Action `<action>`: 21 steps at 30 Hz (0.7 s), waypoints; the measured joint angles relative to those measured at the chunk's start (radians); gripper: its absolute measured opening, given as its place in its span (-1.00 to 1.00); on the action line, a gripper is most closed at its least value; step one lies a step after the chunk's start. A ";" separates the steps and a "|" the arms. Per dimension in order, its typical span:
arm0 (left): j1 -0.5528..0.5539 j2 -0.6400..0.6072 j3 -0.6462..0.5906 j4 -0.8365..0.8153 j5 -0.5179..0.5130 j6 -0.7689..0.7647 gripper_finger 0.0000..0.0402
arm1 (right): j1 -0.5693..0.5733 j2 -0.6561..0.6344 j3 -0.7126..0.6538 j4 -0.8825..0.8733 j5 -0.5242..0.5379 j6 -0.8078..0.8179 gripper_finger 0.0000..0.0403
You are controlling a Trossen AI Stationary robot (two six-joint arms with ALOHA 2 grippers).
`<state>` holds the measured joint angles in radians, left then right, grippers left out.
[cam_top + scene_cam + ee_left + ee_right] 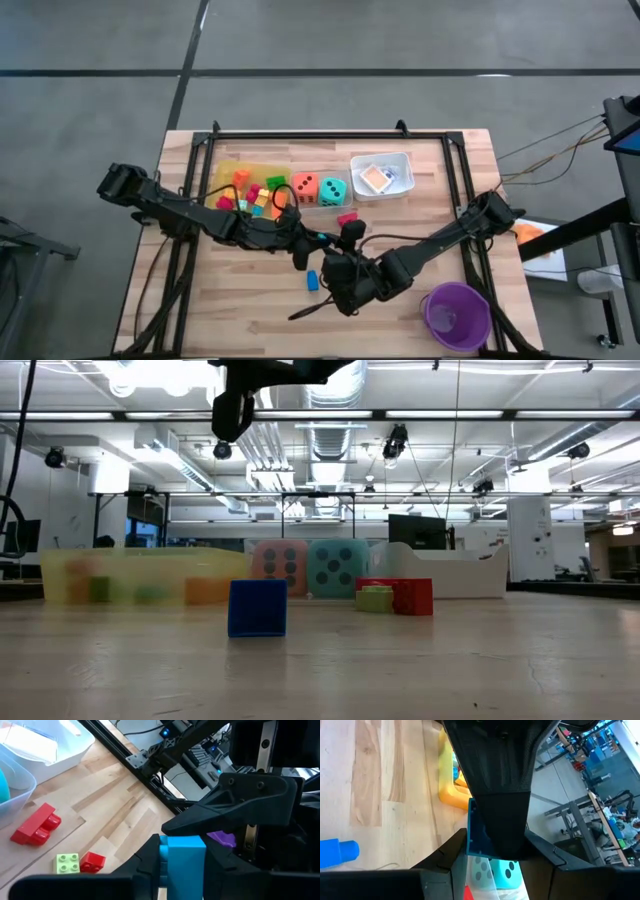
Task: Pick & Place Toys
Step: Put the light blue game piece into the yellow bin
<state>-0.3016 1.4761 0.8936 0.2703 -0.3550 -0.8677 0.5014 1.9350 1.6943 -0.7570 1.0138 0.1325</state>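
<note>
A light blue block (pixel 183 862) hangs above the table's middle, between both grippers. My left gripper (pixel 181 875) reaches in from the left and is shut on it. My right gripper (pixel 495 857) comes from the right and is shut on the same block (pixel 476 834). In the high view the two grippers meet at the light blue block (pixel 322 238). A darker blue block (pixel 312 280) lies flat on the table near them. A red block (pixel 34 825), a green block (pixel 67 862) and a small red block (pixel 93 861) lie on the wood. My left gripper pinches the light blue block's two opposite sides (pixel 165 865) between its two fingers, coming nearly level from the table's left. The block is lifted clear of the table. My right gripper pinches the same block's hollow end (pixel 472 845) between its two fingers, from the table's right. The left gripper's finger (pixel 495 780) covers most of the block in the right wrist view.
At the back stand a yellow tray (pixel 228 178) with several blocks, a clear tray (pixel 343 202) with an orange die (pixel 304 187) and a teal die (pixel 333 190), and a white tray (pixel 405 165) with cards. A purple cup (pixel 457 315) stands near right.
</note>
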 joint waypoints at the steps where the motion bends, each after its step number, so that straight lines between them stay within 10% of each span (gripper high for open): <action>1: 0.000 0.000 0.000 0.000 0.001 0.000 -0.59 | 0.000 0.000 0.000 0.000 0.000 0.000 -0.34; 21: 0.005 -0.007 -0.003 -0.032 0.011 0.034 -0.59 | -0.001 -0.002 0.003 0.002 -0.080 0.126 0.74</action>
<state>-0.2964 1.4692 0.8906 0.2381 -0.3443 -0.8339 0.5003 1.9327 1.6970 -0.7548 0.9341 0.2582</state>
